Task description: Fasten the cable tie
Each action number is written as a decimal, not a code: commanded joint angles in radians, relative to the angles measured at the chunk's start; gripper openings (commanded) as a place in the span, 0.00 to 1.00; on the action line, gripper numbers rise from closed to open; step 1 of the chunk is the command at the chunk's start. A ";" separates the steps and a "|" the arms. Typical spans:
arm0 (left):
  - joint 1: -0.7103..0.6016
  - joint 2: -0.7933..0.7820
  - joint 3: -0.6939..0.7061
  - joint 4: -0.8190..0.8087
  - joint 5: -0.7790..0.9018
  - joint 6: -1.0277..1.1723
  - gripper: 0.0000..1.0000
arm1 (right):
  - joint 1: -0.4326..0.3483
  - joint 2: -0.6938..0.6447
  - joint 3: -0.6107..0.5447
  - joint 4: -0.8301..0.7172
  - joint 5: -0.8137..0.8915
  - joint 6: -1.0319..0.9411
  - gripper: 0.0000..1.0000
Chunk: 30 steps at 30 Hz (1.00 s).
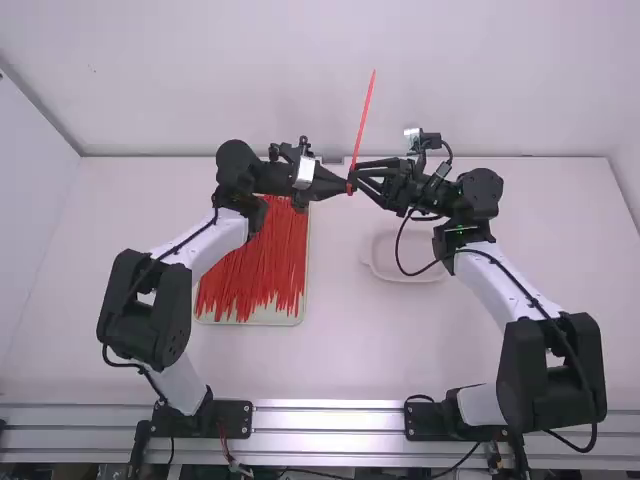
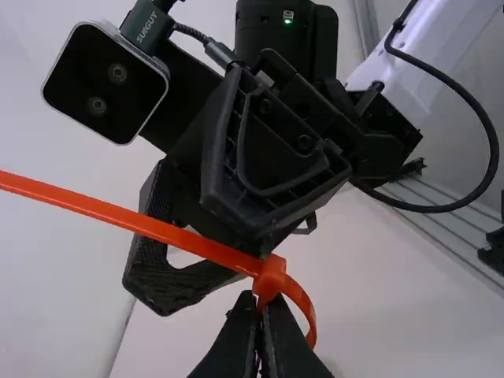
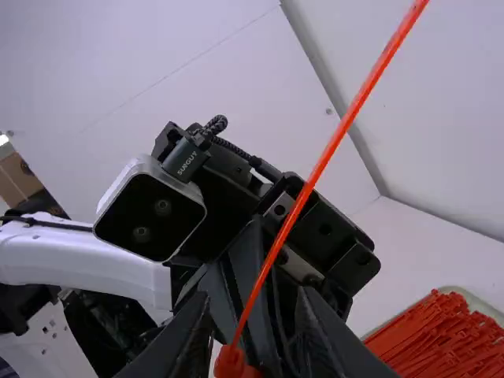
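One upright cable tie (image 1: 362, 115), midair, pinched in left fingers (image 2: 236, 346).

Robot lab, a test cell. White worktop (image 1: 400, 330) boxed in by plain white walls (image 1: 300, 60) at back and left. Aluminium rail (image 1: 320, 415) runs along the near edge, with both arm bases bolted to it and wires trailing below. Left arm (image 1: 190, 245) and right arm (image 1: 500, 280) have white links and black joints; a loose black cable (image 1: 400, 250) loops off the right one. Small boxy camera (image 2: 106, 79) fixed at one wrist, cord plugged into its top; second camera (image 3: 150, 216) likewise on the other arm. Stock on the worktop: tray (image 1: 250, 321) heaped with red ties (image 1: 260, 270), white dish (image 1: 385, 265) near it.
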 commanded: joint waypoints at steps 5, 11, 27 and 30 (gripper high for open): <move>-0.014 0.008 -0.008 0.000 -0.007 0.018 0.03 | 0.019 -0.024 0.028 0.005 0.006 -0.006 0.19; -0.016 0.008 -0.008 -0.003 -0.004 0.016 0.03 | 0.017 -0.024 0.028 0.005 0.000 -0.026 0.00; -0.014 0.008 -0.006 -0.106 -0.238 -0.080 0.99 | -0.101 -0.024 0.028 0.005 -0.079 -0.021 0.00; -0.014 0.008 0.005 -0.116 -0.262 -0.102 0.99 | -0.159 -0.024 0.028 0.003 -0.102 -0.007 0.00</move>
